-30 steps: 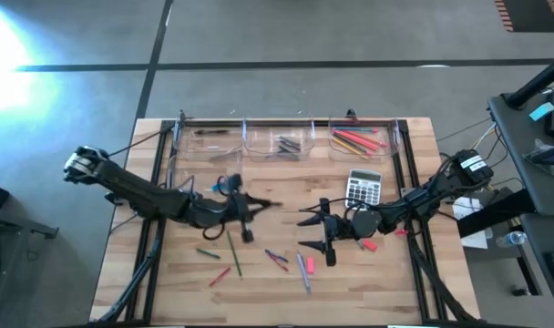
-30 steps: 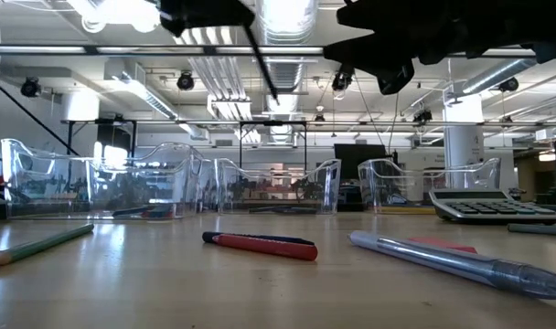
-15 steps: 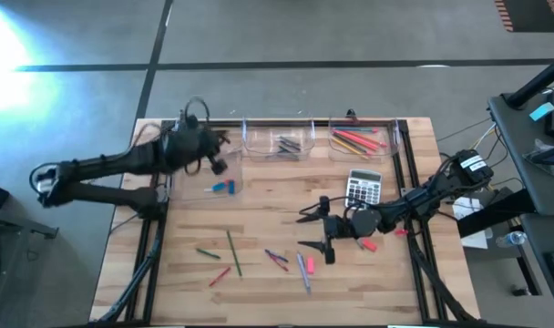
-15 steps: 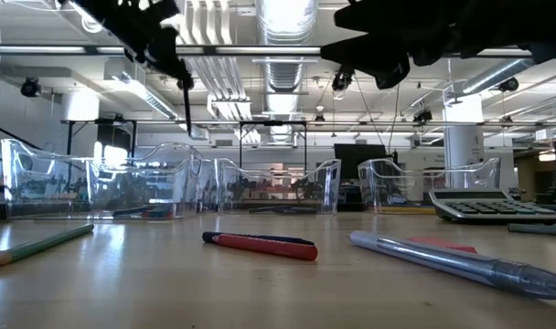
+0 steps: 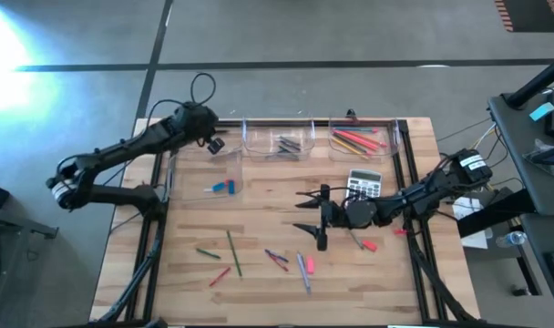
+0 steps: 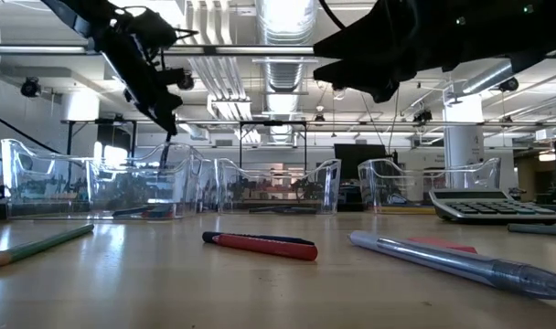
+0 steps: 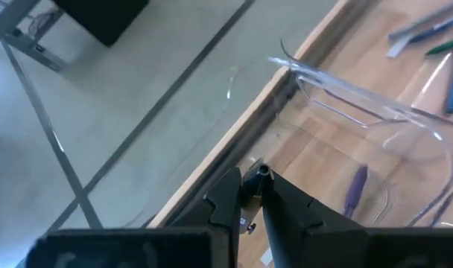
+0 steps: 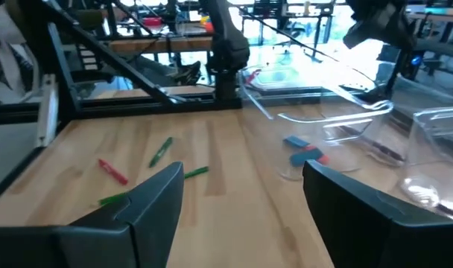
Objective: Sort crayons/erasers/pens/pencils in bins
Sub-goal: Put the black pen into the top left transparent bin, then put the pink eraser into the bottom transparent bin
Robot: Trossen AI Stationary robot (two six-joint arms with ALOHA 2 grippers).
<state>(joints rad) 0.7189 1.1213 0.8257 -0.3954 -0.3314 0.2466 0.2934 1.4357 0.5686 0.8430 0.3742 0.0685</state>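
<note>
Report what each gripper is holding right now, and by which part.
The left gripper, above the far-left bin, pinches a thin dark stick by its upper end. The right gripper is open over the table, holding nothing.

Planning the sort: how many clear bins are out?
4: the left bin, middle bin and right bin line the far edge; the fourth bin sits just in front of the left one.

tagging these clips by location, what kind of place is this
Likely a robotics lab or workshop in an industrial hall: exposed ceiling ducts and strip lights, a polished concrete floor, and a wooden table on a metal frame with two arms.
</note>
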